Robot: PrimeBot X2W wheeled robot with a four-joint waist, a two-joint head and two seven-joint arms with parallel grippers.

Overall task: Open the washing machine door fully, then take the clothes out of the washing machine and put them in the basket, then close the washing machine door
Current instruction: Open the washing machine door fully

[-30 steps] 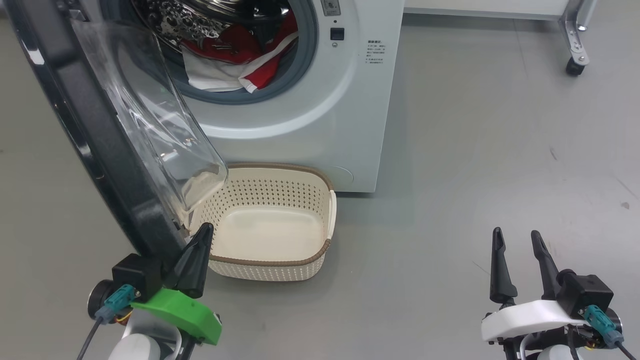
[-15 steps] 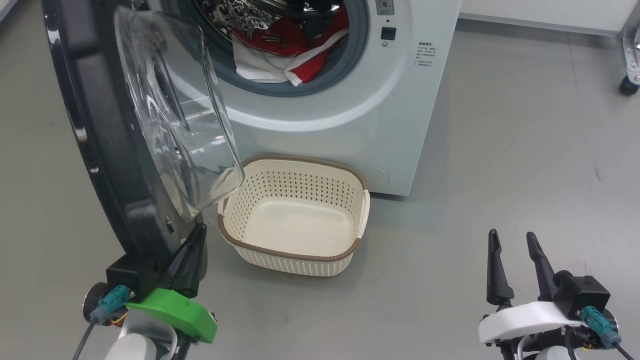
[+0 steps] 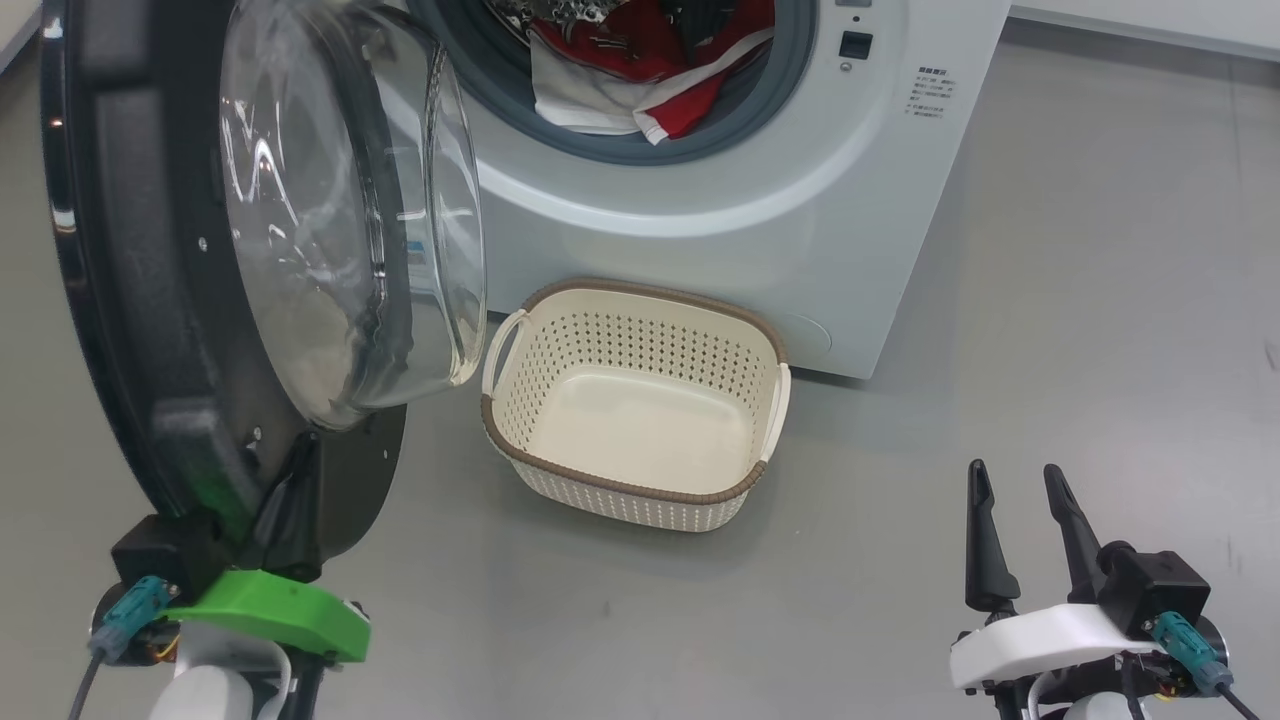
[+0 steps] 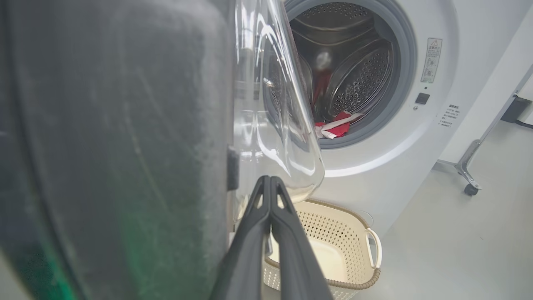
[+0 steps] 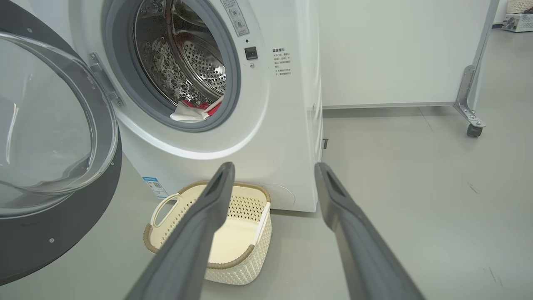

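The white washing machine [image 3: 700, 200] stands at the top with its drum showing. Red and white clothes [image 3: 640, 80] lie at the drum's front lip, also seen as clothes [image 5: 193, 110]. The washing machine door [image 3: 120, 300] hangs wide open at the left, its clear glass bowl [image 3: 340, 230] bulging toward the basket. My left gripper [image 3: 295, 490] is shut, its fingers [image 4: 270, 196] pressed together against the door's inner black rim, below the glass. The cream basket [image 3: 650, 290] sits on the floor before the washer, with nothing in it. My right gripper [image 3: 1010, 475] is open at the lower right, away from everything.
Open grey floor [image 3: 1050, 300] stretches right of the washer. A white panel on a metal frame with a castor [image 5: 470, 130] stands behind at the far right. A small blue label [image 5: 155, 187] sits low on the washer's front.
The head camera has turned, shifting the scene rightward. The door has swung further open to the left, and my shut left gripper has followed it left. The right gripper has moved a little.
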